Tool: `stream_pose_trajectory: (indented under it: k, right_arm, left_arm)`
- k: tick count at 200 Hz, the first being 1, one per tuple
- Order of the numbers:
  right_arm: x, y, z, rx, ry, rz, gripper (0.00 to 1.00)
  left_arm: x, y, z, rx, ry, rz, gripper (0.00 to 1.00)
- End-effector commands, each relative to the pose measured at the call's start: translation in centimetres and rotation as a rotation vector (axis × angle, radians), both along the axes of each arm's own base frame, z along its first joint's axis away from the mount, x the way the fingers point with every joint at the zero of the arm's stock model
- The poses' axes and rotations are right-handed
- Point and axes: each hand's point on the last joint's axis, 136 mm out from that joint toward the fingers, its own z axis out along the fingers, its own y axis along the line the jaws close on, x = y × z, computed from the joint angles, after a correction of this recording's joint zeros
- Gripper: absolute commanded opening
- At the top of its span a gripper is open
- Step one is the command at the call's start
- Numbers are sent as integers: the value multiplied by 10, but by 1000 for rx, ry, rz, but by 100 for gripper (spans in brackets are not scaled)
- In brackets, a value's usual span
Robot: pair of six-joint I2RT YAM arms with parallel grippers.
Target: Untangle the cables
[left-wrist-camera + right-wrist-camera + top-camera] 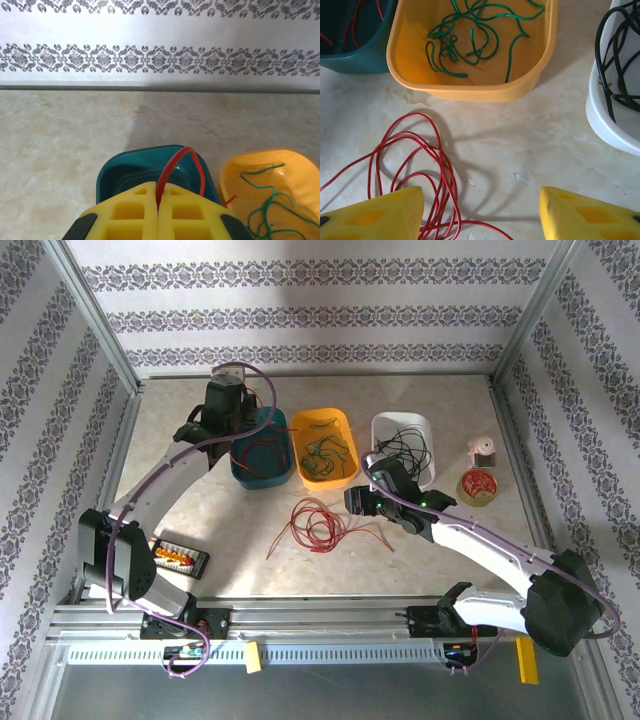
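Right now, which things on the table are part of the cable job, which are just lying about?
Job: loose red cable; red cable pinched in left gripper; green cables in orange tub; black cables in white tub; teal tub; right gripper, open.
Lying about: tape roll; small tray; pink-white item.

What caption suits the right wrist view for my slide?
Open right gripper above loose red cables; behind, an orange bin of green cables, a white bin of black cables.
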Motion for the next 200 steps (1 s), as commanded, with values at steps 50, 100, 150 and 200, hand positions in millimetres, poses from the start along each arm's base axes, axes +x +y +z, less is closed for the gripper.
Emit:
stream_pose_trajectory:
  k: [50, 100, 150, 200]
  right_arm:
    - [18, 8, 5, -14, 7, -20, 62]
    - [17, 9, 2, -20, 24, -16, 63]
    - [13, 8, -7, -21, 53, -19, 62]
    - [11, 5, -13, -27, 63, -31, 62]
  left_arm:
    - [13, 20, -47, -10, 131, 108, 0]
    - [12, 10, -116, -50, 324, 111, 0]
    - [8, 4, -146, -65, 409, 106, 0]
    - [8, -4, -133, -54, 386, 76, 49]
